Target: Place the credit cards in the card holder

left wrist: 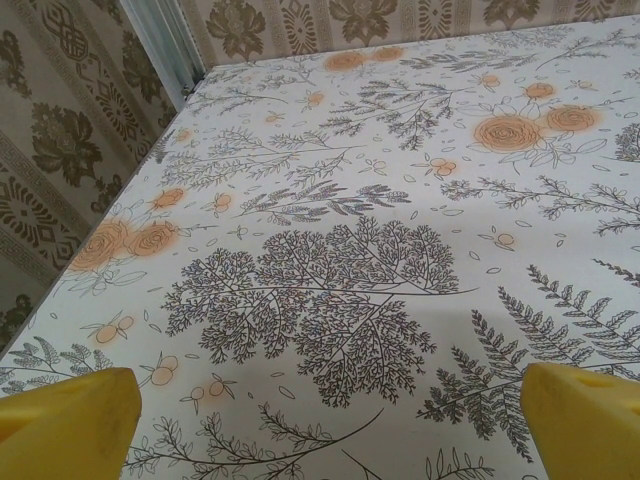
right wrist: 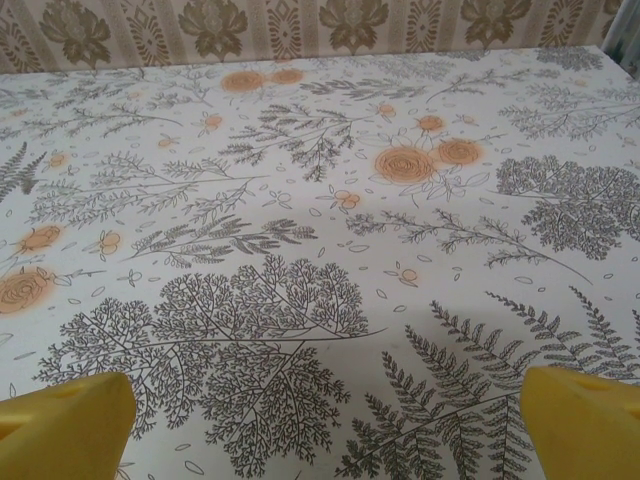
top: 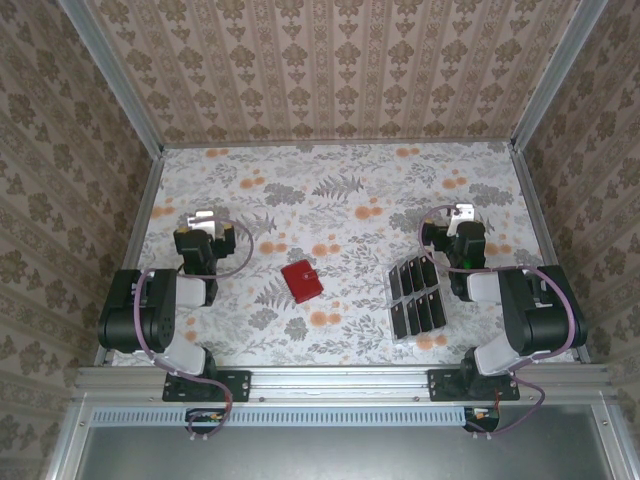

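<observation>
The red card holder (top: 301, 280) lies closed on the flowered table, near the middle. To its right, several black credit cards (top: 414, 296) sit in two rows in a clear slotted tray (top: 412, 290). My left gripper (top: 203, 217) hangs at the left, well apart from the card holder. In the left wrist view it (left wrist: 325, 430) is open, its yellow fingertips (left wrist: 70, 420) wide apart over bare cloth. My right gripper (top: 460, 213) is just behind the tray's far right corner. The right wrist view shows it (right wrist: 322, 430) open too, with nothing between its yellow fingertips (right wrist: 585, 420).
Aluminium rails (top: 135, 215) and patterned walls close the table in on the left, right and back. The far half of the table (top: 330, 180) is bare flowered cloth. Both arm bases (top: 205, 385) are bolted along the near edge.
</observation>
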Available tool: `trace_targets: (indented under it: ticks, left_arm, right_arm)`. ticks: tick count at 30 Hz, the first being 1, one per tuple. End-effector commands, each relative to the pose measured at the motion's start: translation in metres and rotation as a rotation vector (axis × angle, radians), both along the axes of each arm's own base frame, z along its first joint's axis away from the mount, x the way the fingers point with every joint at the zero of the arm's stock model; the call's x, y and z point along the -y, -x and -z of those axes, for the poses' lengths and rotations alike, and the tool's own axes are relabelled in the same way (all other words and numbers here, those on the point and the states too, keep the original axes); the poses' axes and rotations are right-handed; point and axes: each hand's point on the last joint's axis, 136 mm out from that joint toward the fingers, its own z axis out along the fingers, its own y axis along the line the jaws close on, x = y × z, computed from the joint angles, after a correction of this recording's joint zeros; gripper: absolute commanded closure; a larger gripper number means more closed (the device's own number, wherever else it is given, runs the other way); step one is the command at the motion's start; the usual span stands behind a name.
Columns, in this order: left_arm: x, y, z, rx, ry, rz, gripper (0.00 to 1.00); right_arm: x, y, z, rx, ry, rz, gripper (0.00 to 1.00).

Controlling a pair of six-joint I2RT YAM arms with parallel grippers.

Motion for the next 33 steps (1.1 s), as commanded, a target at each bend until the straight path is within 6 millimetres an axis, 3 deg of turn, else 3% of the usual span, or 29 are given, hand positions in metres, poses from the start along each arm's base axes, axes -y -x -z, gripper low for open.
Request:
trace_targets:
  ticks: [1,10,18,25,28,33]
  left_arm:
    - [-0.004,-0.005,-0.008,0.028,0.020,-0.019,0.00]
    - [-0.003,-0.004,-0.021,0.023,0.007,-0.029,0.00]
    - [-0.014,-0.002,-0.047,-0.004,-0.018,-0.111,0.00]
    - [-0.014,0.005,-0.063,-0.088,0.049,-0.214,0.00]
    - [-0.004,0.013,-0.067,-0.133,0.092,-0.222,0.00]
    - [0.017,0.026,-0.065,-0.228,0.157,-0.220,0.00]
  right_arm:
    - [0.002,-0.003,-0.015,0.032,0.006,0.009,0.00]
    - [0.014,0.008,-0.030,0.059,0.001,0.077,0.00]
    - [0.033,0.014,-0.077,0.040,-0.010,0.203,0.00]
    - [0.048,0.025,-0.102,-0.013,-0.185,0.356,0.00]
    - [0.035,0.023,-0.109,-0.026,-0.265,0.277,0.00]
    - [-0.010,0.018,-0.114,-0.107,-0.418,0.085,0.00]
